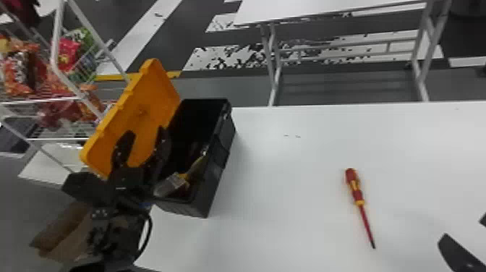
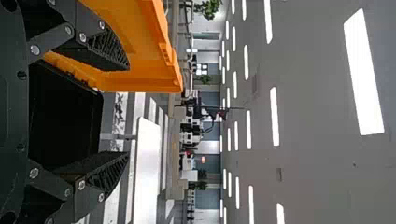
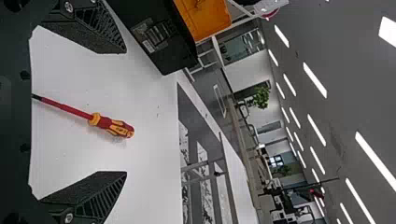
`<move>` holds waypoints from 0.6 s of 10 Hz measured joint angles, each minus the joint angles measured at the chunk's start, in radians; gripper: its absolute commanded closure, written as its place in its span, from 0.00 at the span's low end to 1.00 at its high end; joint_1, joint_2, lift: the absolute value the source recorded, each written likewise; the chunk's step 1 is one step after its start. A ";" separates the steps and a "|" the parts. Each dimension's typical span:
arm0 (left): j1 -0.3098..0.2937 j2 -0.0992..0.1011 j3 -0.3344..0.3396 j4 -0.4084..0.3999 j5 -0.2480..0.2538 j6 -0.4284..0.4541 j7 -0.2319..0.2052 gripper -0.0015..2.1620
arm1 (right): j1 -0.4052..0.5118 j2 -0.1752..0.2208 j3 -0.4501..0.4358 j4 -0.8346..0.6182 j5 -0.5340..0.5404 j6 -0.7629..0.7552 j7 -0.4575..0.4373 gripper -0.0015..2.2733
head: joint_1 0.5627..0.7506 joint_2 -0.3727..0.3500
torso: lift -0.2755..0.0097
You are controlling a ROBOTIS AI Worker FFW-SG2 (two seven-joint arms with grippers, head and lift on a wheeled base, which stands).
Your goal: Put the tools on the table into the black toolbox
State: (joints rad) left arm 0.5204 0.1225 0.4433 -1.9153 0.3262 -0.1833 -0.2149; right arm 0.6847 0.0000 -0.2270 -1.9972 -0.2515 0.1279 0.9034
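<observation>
White table (image 1: 289, 162) runs right of the box (image 1: 217, 173), with a wire rack (image 1: 58, 97) of bagged snacks left of it. Its orange lid (image 1: 141, 112) stands open on the left side; a yellow-and-grey item (image 1: 171, 184) sits at its near end. Left gripper (image 1: 144, 131) is at the box's left side, fingers spread. Well right of the box lies the screwdriver (image 1: 356, 193); farther right of it is the right gripper (image 1: 464, 227), fingers apart.
</observation>
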 measured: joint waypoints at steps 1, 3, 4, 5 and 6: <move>0.032 -0.004 -0.007 -0.018 0.016 -0.051 -0.012 0.01 | -0.009 0.000 0.021 -0.001 0.011 0.004 -0.030 0.04 | 0.70 1.00 | 0.70; 0.084 -0.007 -0.060 -0.033 0.020 -0.170 -0.032 0.02 | -0.034 0.000 0.084 -0.010 0.059 0.098 -0.128 0.05 | 0.70 1.00 | 0.70; 0.100 -0.007 -0.094 -0.033 0.017 -0.208 -0.041 0.02 | -0.052 0.000 0.125 -0.020 0.092 0.176 -0.185 0.05 | 0.70 1.00 | 0.70; 0.116 -0.003 -0.127 -0.033 0.011 -0.239 -0.047 0.02 | -0.070 0.000 0.172 -0.032 0.125 0.251 -0.240 0.05 | 0.70 1.00 | 0.70; 0.129 0.003 -0.158 -0.030 0.003 -0.265 -0.053 0.02 | -0.092 0.000 0.221 -0.044 0.159 0.316 -0.287 0.05 | 0.70 1.00 | 0.70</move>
State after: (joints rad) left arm 0.6499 0.1253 0.2856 -1.9454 0.3296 -0.4482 -0.2677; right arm 0.5930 0.0000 -0.0056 -2.0410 -0.0925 0.4442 0.6162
